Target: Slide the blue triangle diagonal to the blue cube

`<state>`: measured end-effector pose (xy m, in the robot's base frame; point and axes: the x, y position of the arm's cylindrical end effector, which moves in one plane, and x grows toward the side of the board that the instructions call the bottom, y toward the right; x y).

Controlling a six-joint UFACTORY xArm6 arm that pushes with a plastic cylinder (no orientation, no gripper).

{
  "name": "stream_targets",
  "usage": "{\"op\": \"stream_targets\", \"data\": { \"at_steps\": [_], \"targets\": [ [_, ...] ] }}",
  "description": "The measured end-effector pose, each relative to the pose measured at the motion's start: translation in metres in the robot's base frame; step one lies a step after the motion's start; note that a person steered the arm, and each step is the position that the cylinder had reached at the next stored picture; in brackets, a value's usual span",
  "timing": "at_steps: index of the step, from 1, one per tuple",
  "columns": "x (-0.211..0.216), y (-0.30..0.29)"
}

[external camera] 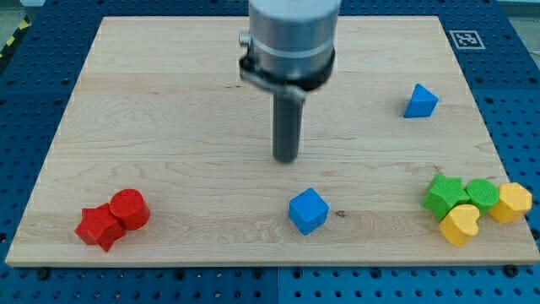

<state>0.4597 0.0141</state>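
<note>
The blue triangle (419,101) lies on the wooden board near the view's right, towards the top. The blue cube (308,210) sits near the view's bottom, at the middle. My tip (286,159) is in the middle of the board, a little above and left of the blue cube and well left of the blue triangle. It touches neither block.
A red star-like block (99,226) and a red cylinder (129,209) touch each other at the bottom left. At the bottom right a green star-like block (444,195), a green cylinder (482,193), a yellow heart (461,225) and a yellow hexagonal block (513,203) cluster together.
</note>
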Motion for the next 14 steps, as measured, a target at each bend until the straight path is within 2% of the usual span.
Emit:
{"op": "stream_targets", "data": {
  "at_steps": [1, 2, 3, 4, 8, 10, 11, 13, 14],
  "targets": [
    [-0.062, 0.025],
    [-0.104, 0.090],
    [-0.126, 0.172],
    [-0.113, 0.210],
    [-0.041, 0.202],
    [-0.033, 0.197],
    [-0.014, 0.197],
    [-0.008, 0.172],
    [0.009, 0.167]
  ]
}}
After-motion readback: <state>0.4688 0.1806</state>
